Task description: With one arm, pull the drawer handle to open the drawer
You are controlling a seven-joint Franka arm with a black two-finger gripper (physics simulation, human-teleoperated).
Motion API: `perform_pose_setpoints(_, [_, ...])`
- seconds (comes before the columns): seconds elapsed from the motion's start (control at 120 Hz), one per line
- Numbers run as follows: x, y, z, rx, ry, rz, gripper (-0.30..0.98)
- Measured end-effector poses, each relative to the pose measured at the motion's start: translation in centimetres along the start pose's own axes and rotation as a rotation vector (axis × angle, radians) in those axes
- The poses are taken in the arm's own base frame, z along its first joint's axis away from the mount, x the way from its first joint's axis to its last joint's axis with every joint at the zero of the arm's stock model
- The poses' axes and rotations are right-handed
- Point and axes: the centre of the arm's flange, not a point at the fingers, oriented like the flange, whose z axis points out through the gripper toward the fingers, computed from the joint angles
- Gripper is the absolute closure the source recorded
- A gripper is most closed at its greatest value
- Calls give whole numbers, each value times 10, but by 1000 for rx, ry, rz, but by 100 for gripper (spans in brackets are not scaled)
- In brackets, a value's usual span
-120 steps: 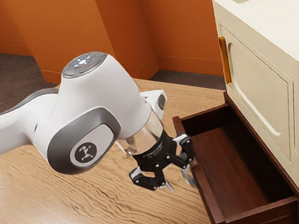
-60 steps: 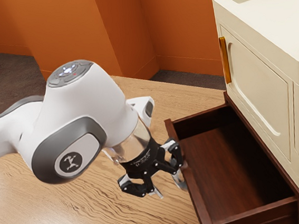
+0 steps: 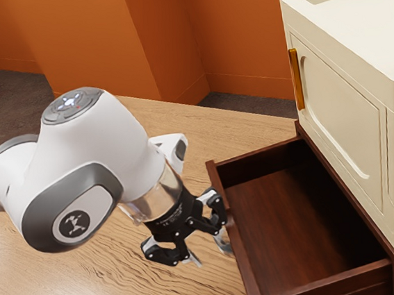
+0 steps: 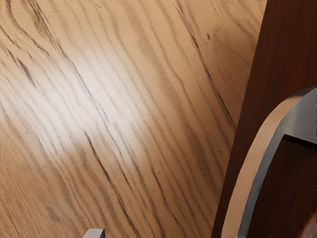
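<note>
The drawer (image 3: 237,248) has slid farther out, the spread fingers (image 3: 215,203) perhaps just touching its handle (image 4: 244,178).

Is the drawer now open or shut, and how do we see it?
The drawer is open: its front panel stands well out from the white cabinet, and its inside floor can be seen.

A: Room for the tool (image 3: 208,251)?
B: Over the surface (image 3: 99,289), off the drawer front (image 3: 238,255) toward the exterior view's left. Open drawer (image 3: 299,225) has room from above.
A: Blockers?
B: Curved handle (image 4: 303,118) close by, drawer walls, white cabinet (image 3: 344,116) beyond.
</note>
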Motion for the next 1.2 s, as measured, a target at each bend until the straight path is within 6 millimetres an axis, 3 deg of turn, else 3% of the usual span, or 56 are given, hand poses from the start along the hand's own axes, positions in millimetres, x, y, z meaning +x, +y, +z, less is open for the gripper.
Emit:
perform_pose_setpoints(0.883, [1, 2, -14, -38, 55, 40, 33])
perform_pose_setpoints(0.95, [2, 5, -27, -61, 70, 46, 32])
perform_pose_setpoints(0.983, [5, 10, -44, -84, 78, 37, 29])
perform_pose_setpoints(1.008, [9, 16, -64, -108, 85, 21, 25])
perform_pose_setpoints(1.075, [31, 38, -142, -174, 89, -70, 19])
perform_pose_setpoints(1.117, [49, 41, -178, -177, 84, -137, 15])
perform_pose_setpoints(1.158, [70, 32, -190, -143, 74, -210, 13])
perform_pose_setpoints(1.2, [97, 18, -187, -84, 68, -290, 10])
